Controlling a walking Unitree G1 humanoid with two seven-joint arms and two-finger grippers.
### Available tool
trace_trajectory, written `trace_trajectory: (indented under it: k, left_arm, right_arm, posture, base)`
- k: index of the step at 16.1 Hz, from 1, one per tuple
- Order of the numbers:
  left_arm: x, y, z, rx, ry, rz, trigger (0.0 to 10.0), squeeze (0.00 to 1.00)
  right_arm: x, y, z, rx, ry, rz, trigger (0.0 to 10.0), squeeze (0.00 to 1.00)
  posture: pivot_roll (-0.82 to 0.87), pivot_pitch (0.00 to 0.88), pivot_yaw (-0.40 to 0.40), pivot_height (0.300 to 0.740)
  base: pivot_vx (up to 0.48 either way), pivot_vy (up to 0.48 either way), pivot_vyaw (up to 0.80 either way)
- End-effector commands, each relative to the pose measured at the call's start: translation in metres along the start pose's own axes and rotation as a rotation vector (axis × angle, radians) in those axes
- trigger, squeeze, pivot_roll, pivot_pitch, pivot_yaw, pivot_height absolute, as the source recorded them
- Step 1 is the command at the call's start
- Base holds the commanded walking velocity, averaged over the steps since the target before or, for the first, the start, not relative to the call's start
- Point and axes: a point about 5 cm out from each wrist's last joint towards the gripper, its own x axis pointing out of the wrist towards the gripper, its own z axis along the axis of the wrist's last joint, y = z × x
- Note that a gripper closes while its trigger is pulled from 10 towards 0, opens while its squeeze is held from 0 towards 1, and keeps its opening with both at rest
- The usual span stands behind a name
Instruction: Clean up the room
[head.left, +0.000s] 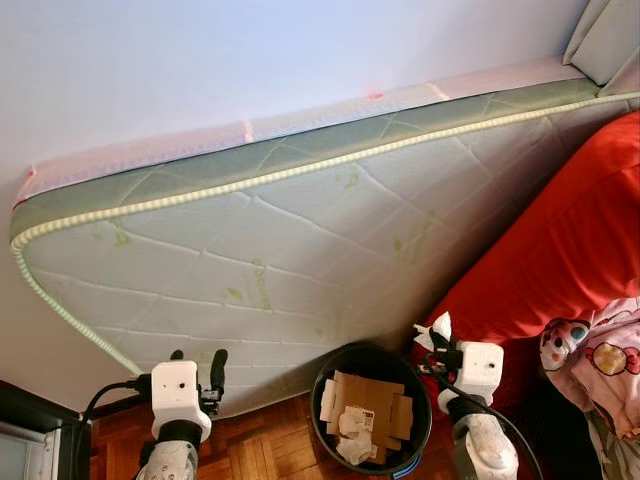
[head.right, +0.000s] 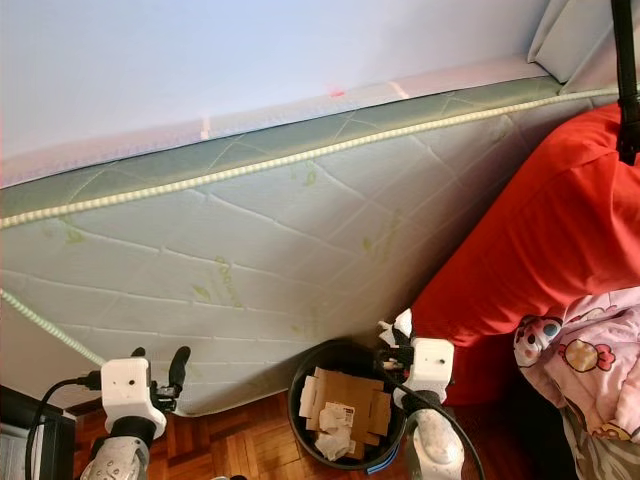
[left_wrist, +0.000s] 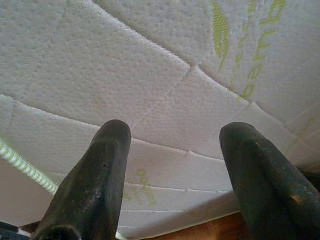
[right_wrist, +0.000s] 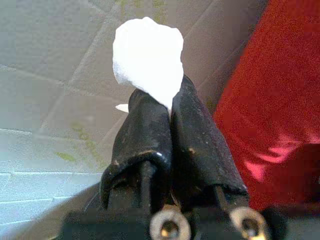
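My right gripper (head.left: 436, 336) is shut on a crumpled white tissue (right_wrist: 147, 59), held just above the right rim of a black waste bin (head.left: 322, 378) on the floor. The bin holds cardboard pieces (head.left: 368, 400) and crumpled paper (head.left: 353, 424). In the right wrist view the two black fingers (right_wrist: 197, 145) press together with the tissue sticking out past their tips. My left gripper (head.left: 196, 366) is open and holds nothing, raised in front of the lower edge of the mattress (head.left: 300, 240). Its two fingers (left_wrist: 95, 185) stand wide apart.
A white quilted mattress leans against the pale wall. A red blanket or cushion (head.left: 570, 240) lies to the right of the bin, with a pink patterned cloth (head.left: 600, 355) beyond. Wooden parquet floor (head.left: 260, 445) lies below. A dark piece of furniture (head.left: 30, 430) stands at the lower left.
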Motion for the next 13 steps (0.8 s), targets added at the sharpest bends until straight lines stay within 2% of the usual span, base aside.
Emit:
trace_trajectory:
  k: [1, 7, 13]
  left_arm:
    - [0.0003, 0.0009, -0.0017, -0.013, 0.018, -0.003, 10.0, 0.00]
    - [0.0075, 0.0048, 0.0038, -0.010, 0.006, 0.008, 10.0, 0.00]
    - [0.0099, 0.0036, 0.0056, -0.019, 0.006, 0.013, 10.0, 0.00]
  right_arm:
    - [-0.0010, -0.0003, -0.0053, -0.004, 0.051, 0.000, 10.0, 0.00]
    - [0.0017, 0.0064, -0.0033, -0.021, 0.053, 0.044, 10.0, 0.00]
    - [0.0054, 0.0095, -0.0075, -0.018, 0.093, 0.055, 10.0, 0.00]
  posture:
    - [-0.05, 0.139, 0.005, 0.731]
    - [-0.04, 0.211, -0.003, 0.676]
    - [-0.02, 0.245, -0.011, 0.676]
  base:
    - [0.000, 0.000, 0.00]
    - [0.000, 0.000, 0.00]
    - [0.000, 0.000, 0.00]
